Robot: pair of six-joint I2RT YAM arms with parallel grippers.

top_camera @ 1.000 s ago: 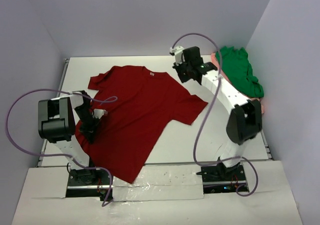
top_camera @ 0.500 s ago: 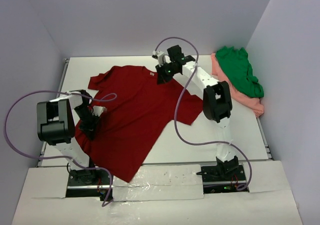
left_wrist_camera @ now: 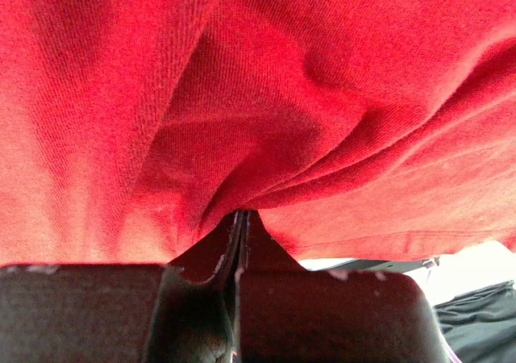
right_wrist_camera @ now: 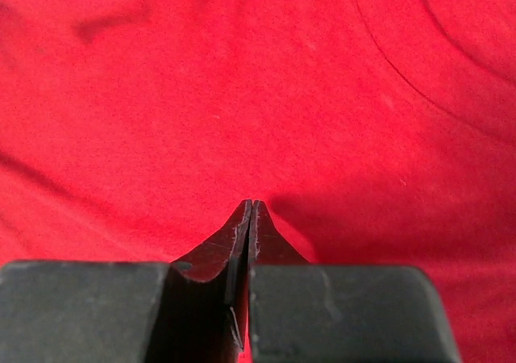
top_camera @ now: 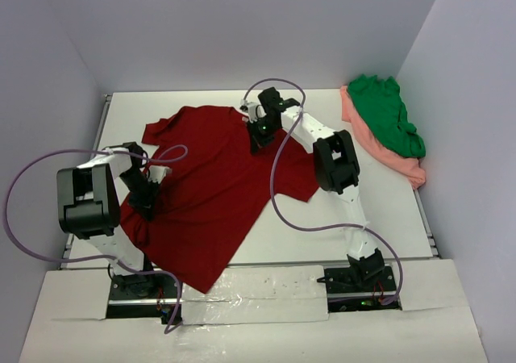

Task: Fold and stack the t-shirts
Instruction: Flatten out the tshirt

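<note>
The dark red t-shirt (top_camera: 218, 185) lies spread on the white table, collar toward the back. My left gripper (top_camera: 146, 208) is at the shirt's left edge. In the left wrist view its jaws (left_wrist_camera: 242, 213) are shut on a pinch of the red cloth (left_wrist_camera: 282, 97), which puckers toward the tips. My right gripper (top_camera: 259, 135) hangs over the shirt just right of the collar. Its jaws (right_wrist_camera: 252, 204) are shut, with only flat red cloth (right_wrist_camera: 242, 81) beyond them and nothing held. The green t-shirt (top_camera: 389, 121) lies bunched on the salmon pink one (top_camera: 407, 168) at the back right.
The white table (top_camera: 387, 218) is boxed in by pale walls at the back and on both sides. Purple cables loop from each arm, the right arm's (top_camera: 278, 194) trailing across the red shirt's right sleeve. Both arm bases stand at the near edge.
The right arm has swung left from beside the green shirt to over the red shirt near its collar. The left gripper has crept slightly toward the back, still pinching the cloth.
</note>
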